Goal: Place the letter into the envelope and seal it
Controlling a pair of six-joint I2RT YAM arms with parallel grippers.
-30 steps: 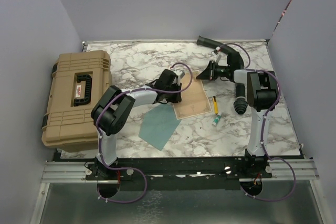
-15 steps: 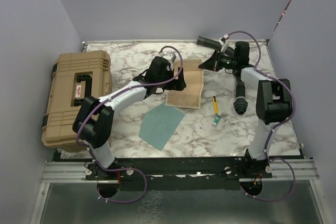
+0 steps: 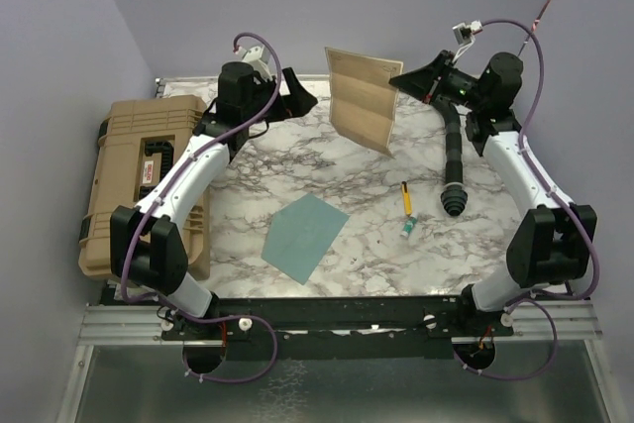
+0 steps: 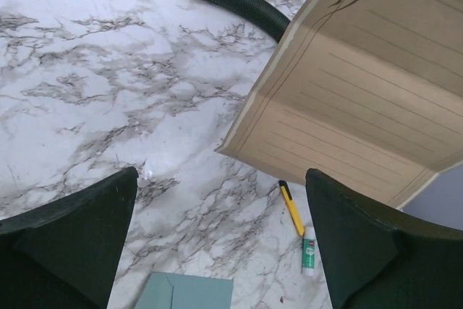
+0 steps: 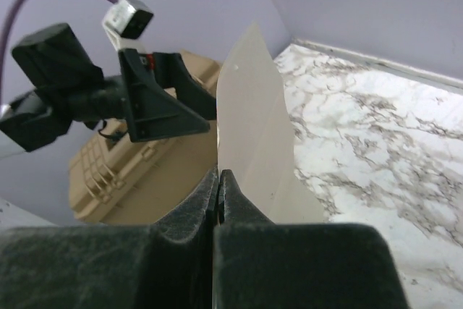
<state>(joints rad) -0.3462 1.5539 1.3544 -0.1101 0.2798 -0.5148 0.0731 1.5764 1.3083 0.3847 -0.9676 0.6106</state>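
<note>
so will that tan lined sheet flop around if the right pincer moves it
Probably floppy: the tan lined paper sheet is held by one edge in the right pincer and bends at its fold creases. Likely very light, so fast moves may swing it.

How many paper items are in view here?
2. The letter hangs above the table, pinched by the right gripper; the envelope lies flat on it, toward the near edge. None seems hidden.
</note>
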